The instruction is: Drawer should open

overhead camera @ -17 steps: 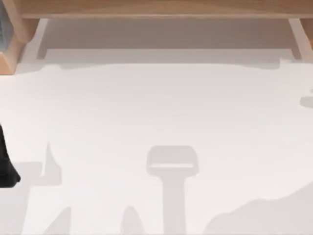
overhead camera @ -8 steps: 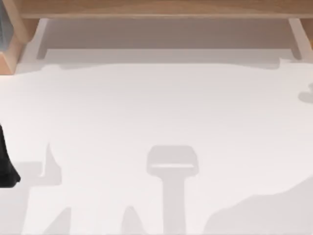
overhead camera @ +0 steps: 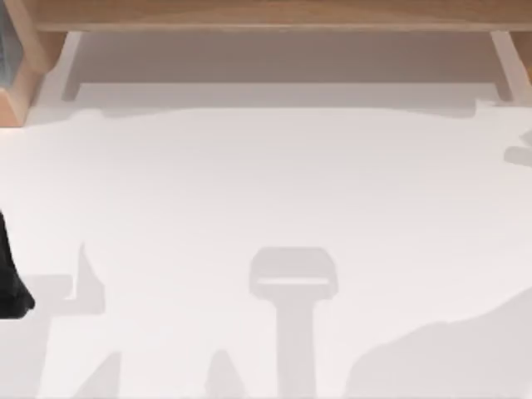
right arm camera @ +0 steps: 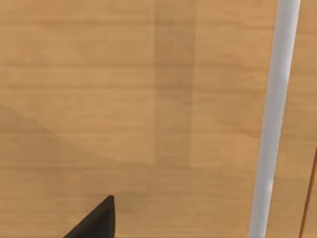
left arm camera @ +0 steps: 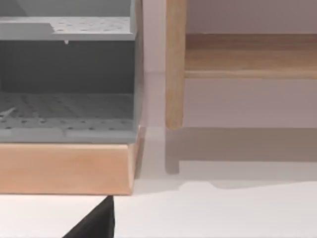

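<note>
Close before the right end effector (right arm camera: 89, 223), grip state undeterminable, stands a light wooden drawer front (right arm camera: 124, 99) with pale bar handle (right arm camera: 272, 124); left wrist view shows grey perforated shelving (left arm camera: 67, 109) on the white surface (overhead camera: 266, 191).

A white table (overhead camera: 266, 191) carries grey shadows, and a grey perforated rack (left arm camera: 67, 74) sits on a wooden base (left arm camera: 64, 168)

My left arm (overhead camera: 12, 278) sits low at the left edge of the top view; one dark fingertip (right arm camera: 96, 220) of my right gripper pokes into its wrist view.
</note>
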You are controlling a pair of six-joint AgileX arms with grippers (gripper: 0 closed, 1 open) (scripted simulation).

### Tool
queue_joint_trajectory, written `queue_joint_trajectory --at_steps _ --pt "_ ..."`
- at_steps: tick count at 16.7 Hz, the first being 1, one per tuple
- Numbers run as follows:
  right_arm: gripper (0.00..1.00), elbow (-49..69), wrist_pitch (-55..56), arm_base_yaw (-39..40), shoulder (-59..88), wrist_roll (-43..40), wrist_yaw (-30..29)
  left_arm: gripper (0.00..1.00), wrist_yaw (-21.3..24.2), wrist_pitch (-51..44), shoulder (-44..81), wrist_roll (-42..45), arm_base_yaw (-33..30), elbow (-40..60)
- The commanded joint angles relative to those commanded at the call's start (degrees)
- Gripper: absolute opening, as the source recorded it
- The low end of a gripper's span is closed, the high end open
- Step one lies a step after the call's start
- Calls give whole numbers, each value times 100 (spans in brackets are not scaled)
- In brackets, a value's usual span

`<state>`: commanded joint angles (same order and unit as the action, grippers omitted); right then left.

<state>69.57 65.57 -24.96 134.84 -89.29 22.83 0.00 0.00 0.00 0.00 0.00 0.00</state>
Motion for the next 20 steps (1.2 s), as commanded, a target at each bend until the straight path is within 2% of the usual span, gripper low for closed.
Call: queue_joint_trajectory --at_steps 12,20 --pt "2 0 0 0 0 0 0 100 0 0 0 0 0 0" --pt "0 0 0 0 0 0 0 100 0 0 0 0 0 0"
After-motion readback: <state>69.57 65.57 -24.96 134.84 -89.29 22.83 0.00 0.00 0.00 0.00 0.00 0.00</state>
